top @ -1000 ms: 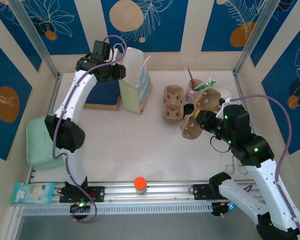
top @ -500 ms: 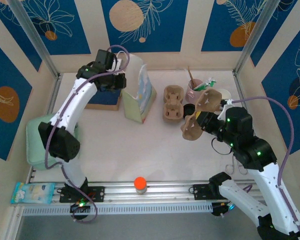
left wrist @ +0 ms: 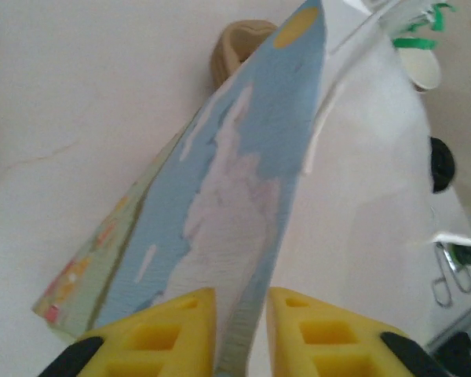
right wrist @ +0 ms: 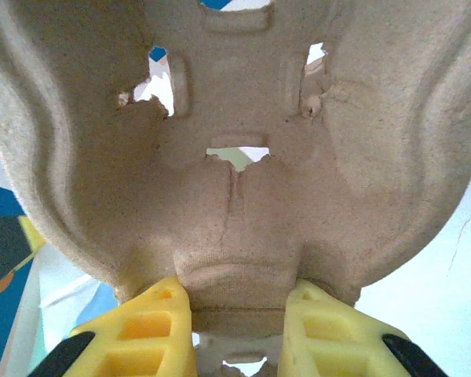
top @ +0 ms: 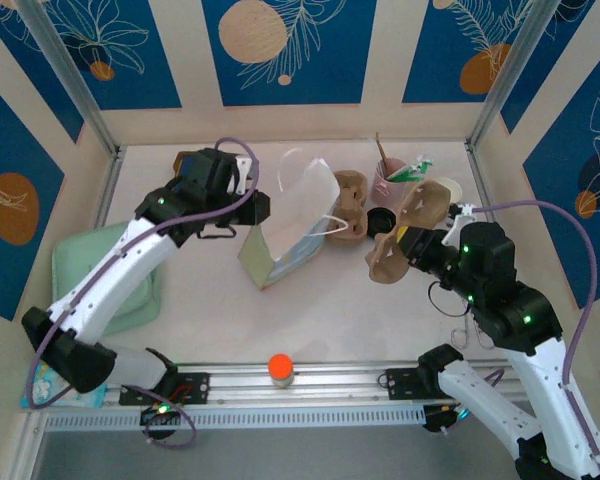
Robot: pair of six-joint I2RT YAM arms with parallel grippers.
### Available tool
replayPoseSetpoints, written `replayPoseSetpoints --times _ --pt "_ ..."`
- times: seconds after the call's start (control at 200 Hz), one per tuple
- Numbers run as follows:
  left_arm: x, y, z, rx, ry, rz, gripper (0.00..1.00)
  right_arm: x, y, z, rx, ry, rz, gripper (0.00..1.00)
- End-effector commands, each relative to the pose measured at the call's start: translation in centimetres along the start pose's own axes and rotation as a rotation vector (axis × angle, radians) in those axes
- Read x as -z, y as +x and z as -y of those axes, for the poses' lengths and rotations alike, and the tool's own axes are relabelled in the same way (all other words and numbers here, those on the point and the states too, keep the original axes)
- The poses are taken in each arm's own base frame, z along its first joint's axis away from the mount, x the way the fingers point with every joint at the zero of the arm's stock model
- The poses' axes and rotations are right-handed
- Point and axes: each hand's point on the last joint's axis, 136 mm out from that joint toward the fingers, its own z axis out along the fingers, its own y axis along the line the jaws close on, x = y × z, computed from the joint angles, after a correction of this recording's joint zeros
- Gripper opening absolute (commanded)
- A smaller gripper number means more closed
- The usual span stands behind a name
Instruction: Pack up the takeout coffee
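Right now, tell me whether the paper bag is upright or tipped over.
Tipped. In the top view the paper bag slants rightward with its open mouth showing; the left gripper is open beside its wall.

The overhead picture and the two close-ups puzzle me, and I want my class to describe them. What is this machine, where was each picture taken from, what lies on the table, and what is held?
Two white robot arms are bolted to a table. One camera looks down from above; the other two ride on the wrists, looking past each claw. The left claw is open at the edge of a paper bag, which is tilted with its mouth open. The right claw holds a cardboard cup carrier in the air. On the table lie a second carrier, a pink cup of stirrers and a green box.
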Motion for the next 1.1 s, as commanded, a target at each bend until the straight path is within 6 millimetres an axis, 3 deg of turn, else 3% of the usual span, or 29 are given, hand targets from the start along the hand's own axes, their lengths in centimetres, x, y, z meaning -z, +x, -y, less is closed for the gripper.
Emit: replayPoseSetpoints --times 0.0,0.095,0.2,0.32,0.475,0.62,0.755,0.876,0.981,1.096 --pt "0.0 1.7 1.0 0.044 0.024 0.0 0.29 0.5 -0.2 0.0 0.002 -0.002 0.015 0.18" --pt "-0.1 3.3 1.4 0.054 0.045 -0.021 0.31 0.7 -0.3 -0.1 0.005 -0.006 0.019 0.18" --pt "0.3 3.3 0.9 0.02 0.003 -0.023 0.43 0.8 -0.3 -0.2 0.004 -0.008 0.019 0.18" --pt "2.5 0.5 -0.1 -0.087 -0.109 0.057 0.6 0.8 -0.4 -0.3 0.005 -0.013 0.019 0.18" --pt "4.0 -3.7 -0.5 -0.239 -0.213 0.122 0.72 0.9 -0.6 -0.5 0.008 -0.011 0.022 0.18" --pt "1.3 -6.4 -0.9 -0.342 -0.193 0.051 0.73 0.9 -0.7 -0.7 0.011 -0.016 0.019 0.18" --pt "-1.5 -7.1 -0.1 -0.505 -0.154 -0.072 0.75 0.8 -0.8 -0.6 0.014 -0.009 0.022 0.18" --pt "-3.7 -8.5 -1.2 -0.59 -0.221 -0.119 0.76 0.7 -0.9 -0.7 0.018 -0.009 0.021 0.18" --pt "-4.6 -9.8 -2.4 -0.627 -0.308 -0.146 0.76 0.6 -0.9 -0.7 0.024 -0.003 0.02 0.18" --pt "-4.7 -10.8 -2.1 -0.638 -0.316 -0.132 0.76 0.5 -0.9 -0.4 0.028 0.009 0.023 0.18"
